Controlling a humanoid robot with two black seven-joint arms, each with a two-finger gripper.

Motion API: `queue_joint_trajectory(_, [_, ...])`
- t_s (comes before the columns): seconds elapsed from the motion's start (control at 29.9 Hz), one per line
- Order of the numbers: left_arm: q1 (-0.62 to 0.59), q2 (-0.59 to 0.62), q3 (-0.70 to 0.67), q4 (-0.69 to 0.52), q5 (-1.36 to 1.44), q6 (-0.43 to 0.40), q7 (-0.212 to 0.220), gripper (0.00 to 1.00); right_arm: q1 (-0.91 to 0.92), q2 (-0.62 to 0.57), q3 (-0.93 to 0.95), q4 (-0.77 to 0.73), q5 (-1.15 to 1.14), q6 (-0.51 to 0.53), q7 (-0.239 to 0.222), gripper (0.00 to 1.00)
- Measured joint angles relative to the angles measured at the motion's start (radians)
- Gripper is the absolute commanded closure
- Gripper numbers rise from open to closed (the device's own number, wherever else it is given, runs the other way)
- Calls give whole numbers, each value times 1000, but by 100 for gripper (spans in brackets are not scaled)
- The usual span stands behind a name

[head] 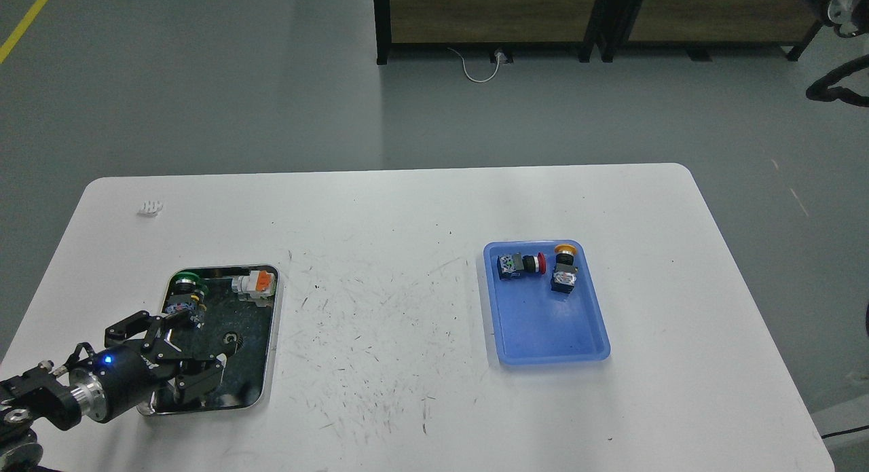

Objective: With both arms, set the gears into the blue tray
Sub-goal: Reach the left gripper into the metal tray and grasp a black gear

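Observation:
One gear [233, 338], a small black toothed wheel with a silvery hub, lies in the shiny metal tray [270, 363] at the table's left. My left gripper [185, 353] hovers open over that tray's near half, its fingers [139, 320] spread just left of the gear, and it hides what lies beneath it. A blue light glows on its wrist. The blue tray [551, 356] sits to the right, far from the gripper. Of my right arm [840, 7] only a piece shows at the top right corner, and its gripper is partly out of view.
The blue tray holds a red-capped switch [519, 263] and a yellow-capped switch [563, 274]. The metal tray holds a green-capped switch [183, 290] and an orange-and-white part [253, 284]. A small white piece [150, 208] lies at the far left.

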Motion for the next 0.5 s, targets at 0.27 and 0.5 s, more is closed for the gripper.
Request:
queue_joint_trajectory(0.27, [11, -16, 56, 3, 0, 90, 7, 2, 0, 9, -1, -15, -4, -1, 0, 1])
queue_joint_trajectory(0.5, [10, -17, 96, 5, 1, 135, 3, 2, -4, 14, -1, -15, -4, -2, 0, 1])
